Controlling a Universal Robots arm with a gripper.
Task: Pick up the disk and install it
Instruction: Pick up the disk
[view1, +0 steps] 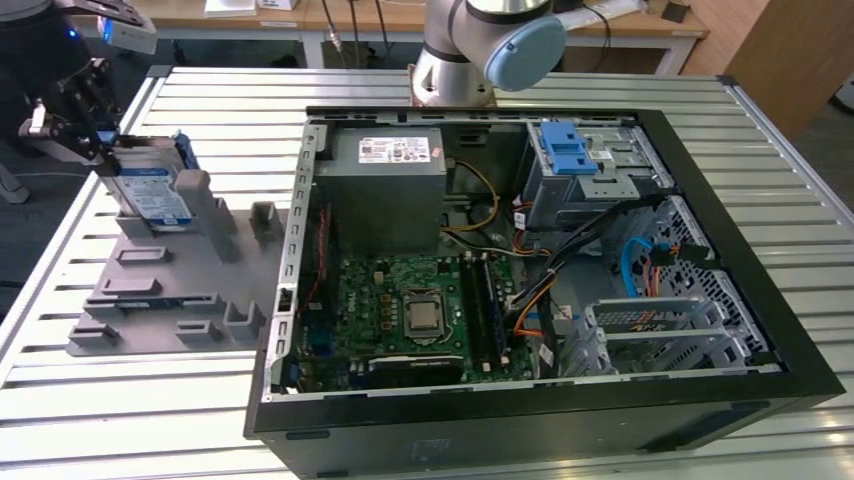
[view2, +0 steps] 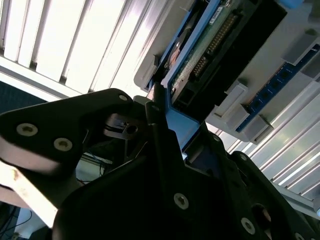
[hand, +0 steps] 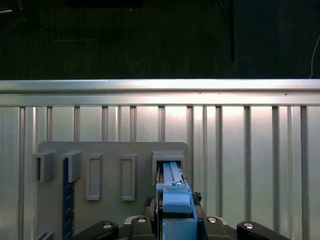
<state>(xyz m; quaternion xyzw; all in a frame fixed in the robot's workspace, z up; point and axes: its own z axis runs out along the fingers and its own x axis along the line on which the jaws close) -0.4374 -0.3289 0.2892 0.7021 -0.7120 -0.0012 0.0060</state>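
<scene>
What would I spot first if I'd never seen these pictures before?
Probably the big open computer case in the middle of the exterior view, with its green motherboard showing. Next, at the exterior view's left, the black claw is at the top of the disk, which stands on a grey holder.

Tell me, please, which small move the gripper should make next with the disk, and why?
Probably opening, to let go of the disk. The gripper seems closed on the top edge of the disk, whose lower end sits in a slot of the grey holder. The holder can keep it standing there.
</scene>
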